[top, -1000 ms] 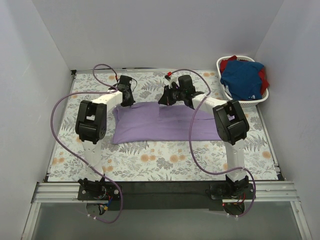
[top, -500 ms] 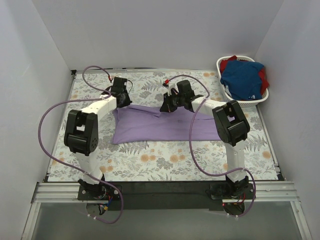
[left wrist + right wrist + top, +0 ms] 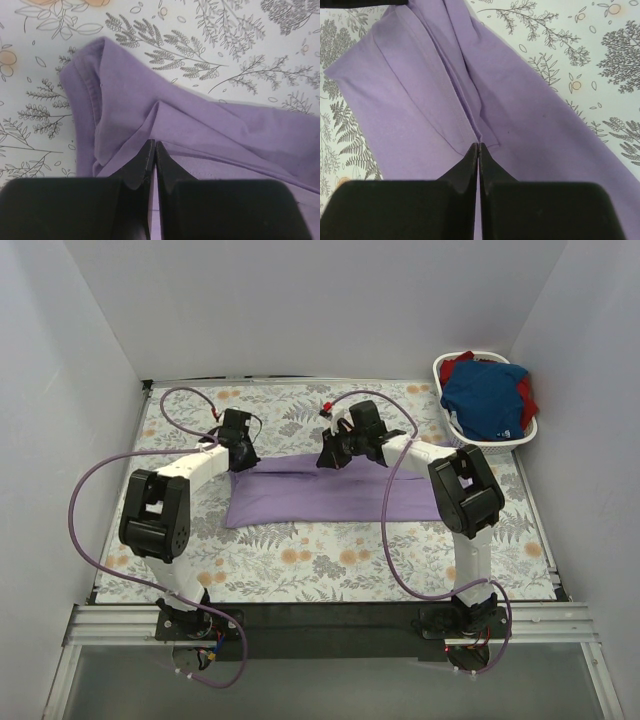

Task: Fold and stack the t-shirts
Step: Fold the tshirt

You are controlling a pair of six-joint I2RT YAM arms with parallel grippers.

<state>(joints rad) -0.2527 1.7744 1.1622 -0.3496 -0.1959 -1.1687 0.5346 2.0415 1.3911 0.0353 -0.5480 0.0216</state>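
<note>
A lavender t-shirt [image 3: 310, 490] lies as a wide folded band across the middle of the floral table. My left gripper [image 3: 240, 454] is at the shirt's far left corner. In the left wrist view it [image 3: 154, 144] is shut, with a raised fold of the lavender cloth [image 3: 200, 120] pinched at its tips. My right gripper [image 3: 335, 455] is at the far edge near the middle. It [image 3: 478, 145] is also shut, nipping a hemmed pleat of the cloth [image 3: 410, 100]. A royal-blue t-shirt [image 3: 485, 395] and a red one [image 3: 458, 364] lie heaped in the basket.
The white laundry basket [image 3: 437, 371] stands at the back right corner of the table. Purple cables loop from both arms over the floral cloth [image 3: 300, 550]. Grey walls close in the table at the left, back and right.
Both arms have drawn back a little. The left gripper has risen a little at the shirt's far left corner. The shirt's far edge now lies flatter and the band looks narrower.
</note>
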